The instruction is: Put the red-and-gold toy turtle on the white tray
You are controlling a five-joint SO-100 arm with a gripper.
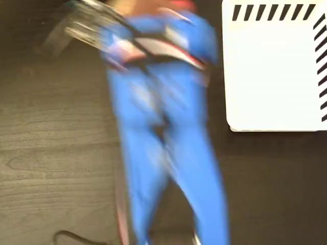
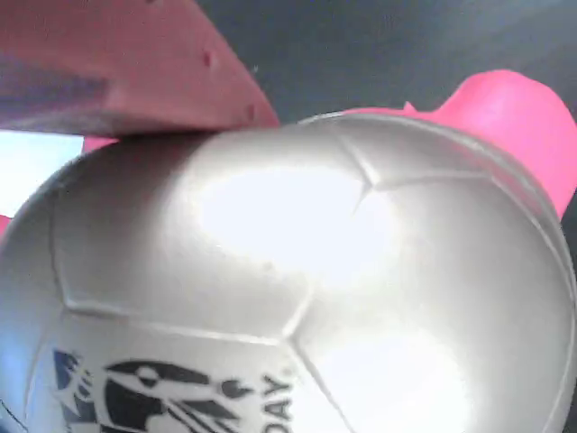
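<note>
Blur is smearing the blue robot arm [image 1: 168, 132] across the middle of the fixed view, which suggests it is moving fast over the dark wood-grain table [image 1: 46, 153]. Its far end is reaching toward the table's top edge, where cables and a red-and-white part are showing, but the gripper itself is too smeared there to pick out.

Filling the wrist view is the small squishy red-and-gold toy turtle [image 2: 297, 289], its shiny domed shell marked with seam lines and a black printed mark near the bottom edge of the picture. A coral-red limb or head is sticking out at the upper right. One reddish gripper finger [image 2: 126, 63] is lying across the top left of the shell, apparently touching it. The other finger is out of sight, so whether the gripper is clamping the turtle or only resting against it cannot be told. That closeness to the camera suggests the toy is sitting between the fingers, likely for carrying.

Sitting at the table's top right corner in the fixed view is the large flat white rectangular tray [image 1: 271, 76], black diagonal stripes running along its top and right edges. Nothing is lying on its visible part, so the placing is judged not yet done.
</note>
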